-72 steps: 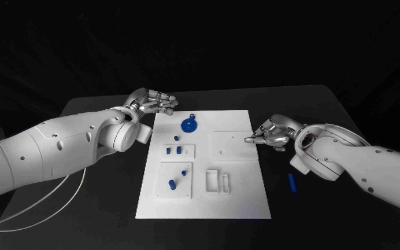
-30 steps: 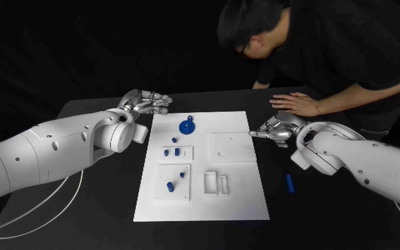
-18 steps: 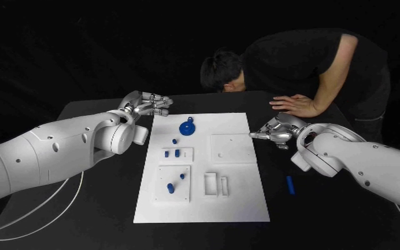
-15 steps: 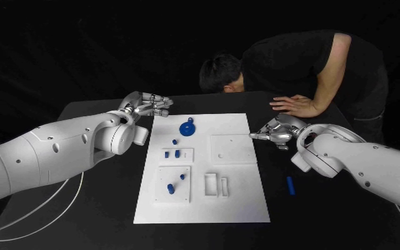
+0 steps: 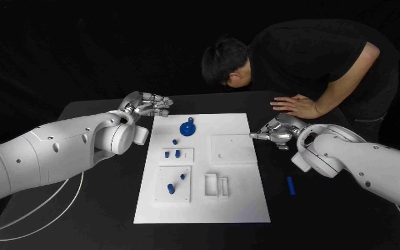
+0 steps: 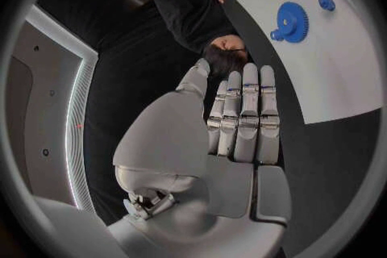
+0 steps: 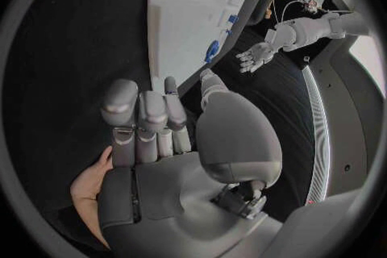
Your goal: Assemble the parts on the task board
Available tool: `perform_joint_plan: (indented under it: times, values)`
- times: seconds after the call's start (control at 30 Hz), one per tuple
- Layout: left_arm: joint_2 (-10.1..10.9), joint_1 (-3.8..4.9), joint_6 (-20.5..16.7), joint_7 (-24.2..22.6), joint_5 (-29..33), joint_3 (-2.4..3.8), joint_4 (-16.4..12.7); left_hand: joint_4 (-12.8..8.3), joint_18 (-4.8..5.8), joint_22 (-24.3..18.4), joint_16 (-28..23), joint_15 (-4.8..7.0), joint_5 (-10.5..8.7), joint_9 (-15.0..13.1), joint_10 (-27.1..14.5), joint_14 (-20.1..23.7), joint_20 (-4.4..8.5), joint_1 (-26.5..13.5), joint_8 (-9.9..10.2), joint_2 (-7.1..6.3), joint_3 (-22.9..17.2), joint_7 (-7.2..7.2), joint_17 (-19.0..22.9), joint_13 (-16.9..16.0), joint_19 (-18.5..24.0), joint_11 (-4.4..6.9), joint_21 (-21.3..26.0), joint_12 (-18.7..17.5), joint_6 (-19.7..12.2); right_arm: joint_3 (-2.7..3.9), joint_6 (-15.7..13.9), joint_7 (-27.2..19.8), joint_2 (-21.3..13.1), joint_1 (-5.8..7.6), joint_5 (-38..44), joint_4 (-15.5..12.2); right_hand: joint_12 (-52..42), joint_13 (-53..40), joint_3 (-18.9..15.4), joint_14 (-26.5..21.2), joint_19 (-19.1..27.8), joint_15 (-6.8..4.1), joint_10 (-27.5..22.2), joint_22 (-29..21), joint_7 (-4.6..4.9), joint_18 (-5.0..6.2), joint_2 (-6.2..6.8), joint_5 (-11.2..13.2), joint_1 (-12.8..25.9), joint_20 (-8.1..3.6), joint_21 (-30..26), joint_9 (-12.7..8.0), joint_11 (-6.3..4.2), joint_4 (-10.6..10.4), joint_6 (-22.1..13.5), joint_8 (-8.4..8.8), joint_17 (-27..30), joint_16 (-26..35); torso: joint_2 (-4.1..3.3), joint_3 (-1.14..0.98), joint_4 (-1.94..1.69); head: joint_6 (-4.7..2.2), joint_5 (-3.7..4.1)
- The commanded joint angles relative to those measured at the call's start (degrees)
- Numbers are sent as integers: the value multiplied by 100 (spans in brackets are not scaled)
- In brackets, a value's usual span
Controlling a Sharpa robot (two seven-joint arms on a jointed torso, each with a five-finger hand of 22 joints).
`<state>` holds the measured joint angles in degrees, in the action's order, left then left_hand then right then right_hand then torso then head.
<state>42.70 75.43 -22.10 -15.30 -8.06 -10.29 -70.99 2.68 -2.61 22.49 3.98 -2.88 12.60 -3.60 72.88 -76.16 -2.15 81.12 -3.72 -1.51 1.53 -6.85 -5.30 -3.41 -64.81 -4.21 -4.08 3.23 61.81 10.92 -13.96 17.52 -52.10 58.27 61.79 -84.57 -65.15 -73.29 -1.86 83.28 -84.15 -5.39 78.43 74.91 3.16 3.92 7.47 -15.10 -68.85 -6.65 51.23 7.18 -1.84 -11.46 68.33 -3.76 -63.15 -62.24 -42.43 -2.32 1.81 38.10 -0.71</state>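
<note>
The white task board lies in the middle of the black table. A blue gear sits near its far end, and small blue pieces stand in the white blocks on its left half, one of them a larger peg. A loose blue piece lies on the table right of the board. My left hand hovers off the board's far left corner, holding nothing. My right hand hangs at the board's right edge, also holding nothing. The left wrist view shows the gear beyond my straight fingers.
A person in black leans over the table's far right side, one hand flat on the table just behind my right hand. A white cable runs along the table's left side.
A person has come in at the far side and put a hand on the table; the head has lifted a little. Both my hands stay nearly where they were.
</note>
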Motion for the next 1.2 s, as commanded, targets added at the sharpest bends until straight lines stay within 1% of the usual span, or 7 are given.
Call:
perform_joint_plan:
  times: [0.03,0.33,0.6,1.2]
  values:
    - [-9,5,22,-64,31,4,-10,8,51,-4,-1,-30,39,0,-6,-5,2,48,13,-6,27,-9,-8,-4,-22,-12,-21,13,-17,3,10,-17,0,-1,-3,-13,27,5,6,20,-325,-3,10,613,-3,44,-43,-19,20,3,3,6,-10,22,-29,10,7,-2,-2,-3,1,-6,5]
    - [-5,5,22,-67,27,4,-8,8,51,-4,-1,-30,39,0,-6,-5,2,48,13,-6,27,-9,-8,-4,-22,-12,-21,13,-17,3,7,-21,-4,-1,-3,-22,27,5,6,20,-325,-3,10,613,-3,44,-43,-19,20,3,3,6,-10,22,-29,10,7,-2,0,-6,3,11,25]
    - [-8,5,23,-70,26,4,-7,8,51,-4,-1,-30,39,0,-6,-5,2,48,13,-6,27,-9,-8,-4,-22,-12,-21,13,-17,3,17,-23,-10,-1,-5,-16,27,15,3,17,-325,-5,8,610,-5,44,-57,-29,26,2,-15,3,-10,49,-23,10,21,0,0,-2,2,5,35]
    - [-6,5,25,-75,20,4,-18,3,51,-54,-1,-30,39,1,-7,-3,2,50,13,-3,47,-11,-8,-5,-30,-13,-27,13,-21,3,31,-31,-4,-2,-21,-1,27,15,3,17,-325,-5,8,610,-5,44,-57,-29,26,2,-15,3,-10,49,-23,10,21,0,1,-1,1,2,45]
